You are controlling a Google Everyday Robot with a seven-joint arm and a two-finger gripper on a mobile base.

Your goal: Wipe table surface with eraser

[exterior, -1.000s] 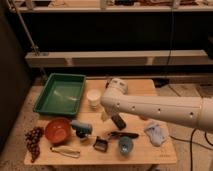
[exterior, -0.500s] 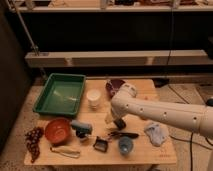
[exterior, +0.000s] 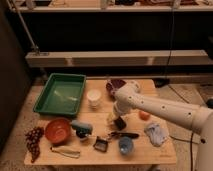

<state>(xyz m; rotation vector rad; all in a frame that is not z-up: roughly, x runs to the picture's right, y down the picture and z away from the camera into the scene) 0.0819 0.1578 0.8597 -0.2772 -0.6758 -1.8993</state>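
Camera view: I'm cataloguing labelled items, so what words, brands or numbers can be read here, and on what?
None can be read: no readable word, label or number shows on the green tray, white cup, eraser or table surface.
The gripper, low over the table near the eraser, shows none either.

The gripper (exterior: 119,122) hangs low over the middle of the worktop (exterior: 101,116), and its white arm (exterior: 165,107) spans the right rear part, barring passage there. Just in front lies the eraser (exterior: 128,135), hemmed in by the black clip (exterior: 101,144), the blue cup (exterior: 125,146) and the cloth (exterior: 156,134). The orange (exterior: 144,115) sits just right of the gripper. Bare wood opens between the white cup (exterior: 94,97) and the grey-blue block (exterior: 81,127). The green tray (exterior: 60,94) fills the left rear, while the red bowl (exterior: 57,130) and grapes (exterior: 33,142) crowd the left front
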